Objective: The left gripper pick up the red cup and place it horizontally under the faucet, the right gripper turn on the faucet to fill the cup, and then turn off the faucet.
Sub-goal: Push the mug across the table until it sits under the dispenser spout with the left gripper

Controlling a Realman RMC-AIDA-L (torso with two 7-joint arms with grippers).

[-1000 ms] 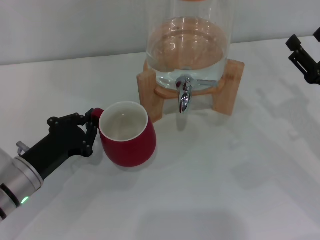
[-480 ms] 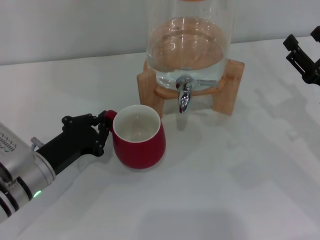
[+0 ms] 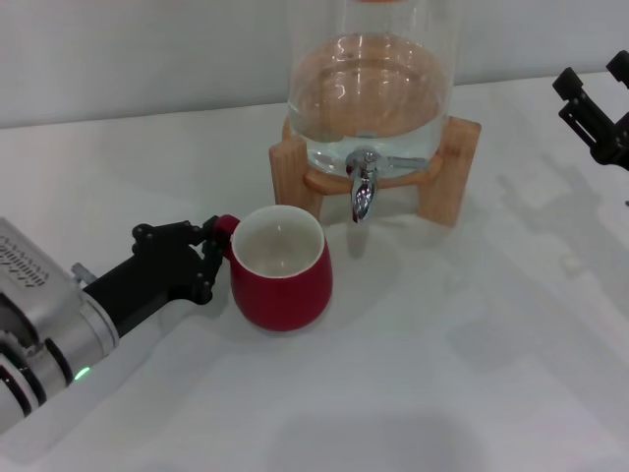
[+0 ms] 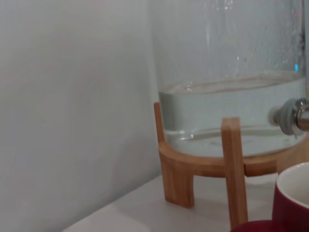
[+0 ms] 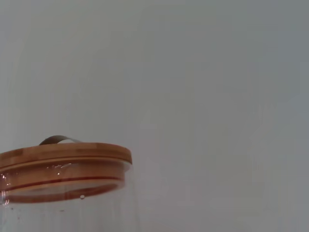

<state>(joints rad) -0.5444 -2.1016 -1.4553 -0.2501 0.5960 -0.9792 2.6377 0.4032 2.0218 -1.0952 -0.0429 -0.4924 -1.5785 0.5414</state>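
Red cup (image 3: 282, 270) empty — glass dispenser (image 3: 371, 93) part-full.

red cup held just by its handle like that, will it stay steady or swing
The red cup looks rigid glazed ceramic, so probably slippery and chip-prone. The left gripper pinches only its small handle, so it may pivot or tilt. It looks empty, likely light now.

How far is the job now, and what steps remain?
Done: the left hand grips the red cup by its handle. In hand: the cup stands left of the faucet, not yet under it. Left: positioning, then filling; the right hand waits far right.
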